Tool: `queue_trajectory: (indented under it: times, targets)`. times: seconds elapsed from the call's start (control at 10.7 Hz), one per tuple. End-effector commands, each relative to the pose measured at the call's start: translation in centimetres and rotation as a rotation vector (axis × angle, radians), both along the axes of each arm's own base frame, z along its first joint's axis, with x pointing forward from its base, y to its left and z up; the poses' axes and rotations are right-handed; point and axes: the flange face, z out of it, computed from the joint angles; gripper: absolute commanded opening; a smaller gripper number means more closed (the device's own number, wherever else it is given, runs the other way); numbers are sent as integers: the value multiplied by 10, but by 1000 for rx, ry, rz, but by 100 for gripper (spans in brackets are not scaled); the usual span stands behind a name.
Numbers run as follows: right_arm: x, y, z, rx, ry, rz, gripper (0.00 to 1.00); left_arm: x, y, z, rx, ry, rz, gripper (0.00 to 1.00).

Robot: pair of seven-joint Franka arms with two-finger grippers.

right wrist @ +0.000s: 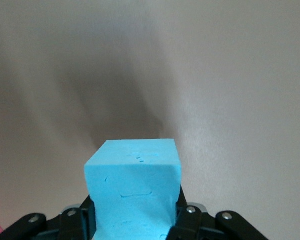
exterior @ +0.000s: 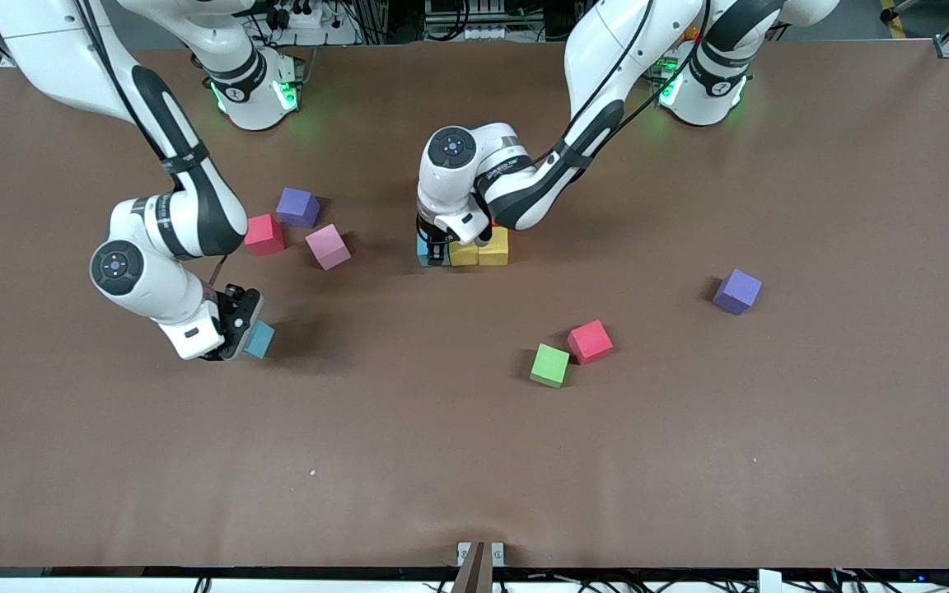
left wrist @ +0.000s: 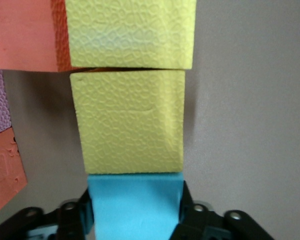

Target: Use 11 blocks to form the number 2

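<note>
The number 2 (exterior: 474,247) is part-built mid-table: left gripper (exterior: 435,245) loosely brackets a blue block (left wrist: 135,205) abutting the yellow blocks (left wrist: 127,120); right gripper (exterior: 236,329) clamps another blue block (right wrist: 132,187), to place next.

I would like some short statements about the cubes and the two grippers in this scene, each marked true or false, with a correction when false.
1. The right gripper is shut on a light blue cube. True.
2. The green cube lies beside a red cube. True.
3. The left gripper is over the purple cube at the left arm's end of the table. False: it is at the row of a blue cube and two yellow cubes.
4. The pink cube is stacked on another cube. False: it lies on the table.
</note>
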Motion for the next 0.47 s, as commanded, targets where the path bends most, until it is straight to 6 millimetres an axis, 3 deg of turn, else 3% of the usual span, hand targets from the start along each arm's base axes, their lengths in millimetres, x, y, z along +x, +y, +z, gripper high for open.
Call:
queue_trajectory:
  times: [0.0, 0.28, 0.37]
  targets:
    - [-2, 26, 5, 9, 16, -68, 51, 5, 2, 7, -1, -33, -36, 100]
    - [-7, 53, 8, 7, 18, -143, 51, 24, 12, 31, 25, -47, -60, 100]
    - [-12, 75, 12, 21, 21, -179, 51, 27, 14, 46, 23, -57, -73, 100]
